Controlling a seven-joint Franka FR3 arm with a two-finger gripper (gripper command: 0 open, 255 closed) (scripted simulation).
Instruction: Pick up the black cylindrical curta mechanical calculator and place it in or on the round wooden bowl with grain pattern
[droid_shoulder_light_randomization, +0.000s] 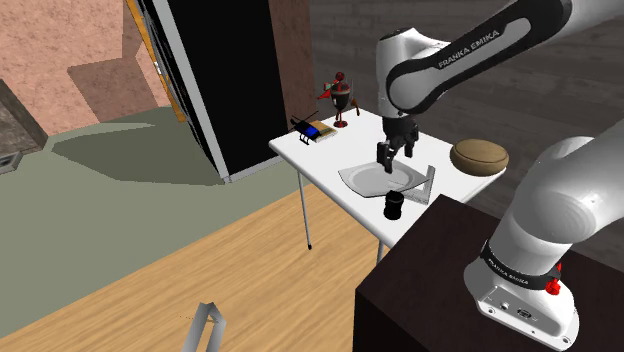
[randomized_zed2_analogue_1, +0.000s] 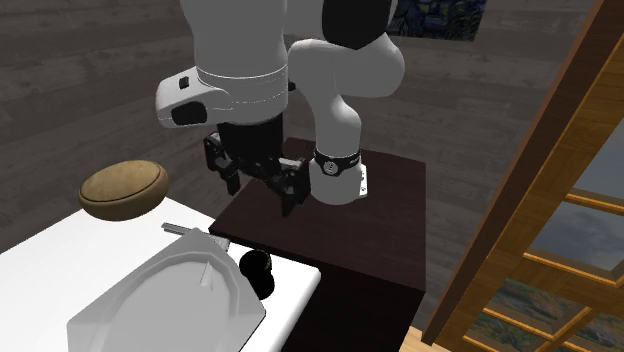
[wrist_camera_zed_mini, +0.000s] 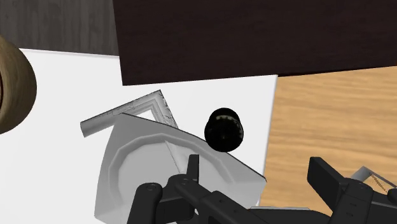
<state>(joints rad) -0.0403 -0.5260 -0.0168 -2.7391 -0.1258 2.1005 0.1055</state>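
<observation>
And here's the end effector (droid_shoulder_light_randomization: 395, 156), hanging over the white counter (droid_shoulder_light_randomization: 325, 160) with its two black fingers (wrist_camera_zed_mini: 324, 179) set wide apart and nothing between them, empty-handed right now! Directly beneath it sits a pale grey angular dish (wrist_camera_zed_mini: 143, 175) with a grey L-shaped bracket (wrist_camera_zed_mini: 137, 109) at its rim. The black cylindrical calculator (wrist_camera_zed_mini: 224, 129) stands on the counter just beside that dish, close to the counter's edge and the dark stand (droid_shoulder_light_randomization: 430, 290), off to one side of the open fingers and untouched. The brown wooden bowl (droid_shoulder_light_randomization: 478, 157) rests well apart from it, across the dish. At the counter's distant corner stand a toy helicopter (droid_shoulder_light_randomization: 312, 130) and a red-and-black figurine (droid_shoulder_light_randomization: 341, 100).
</observation>
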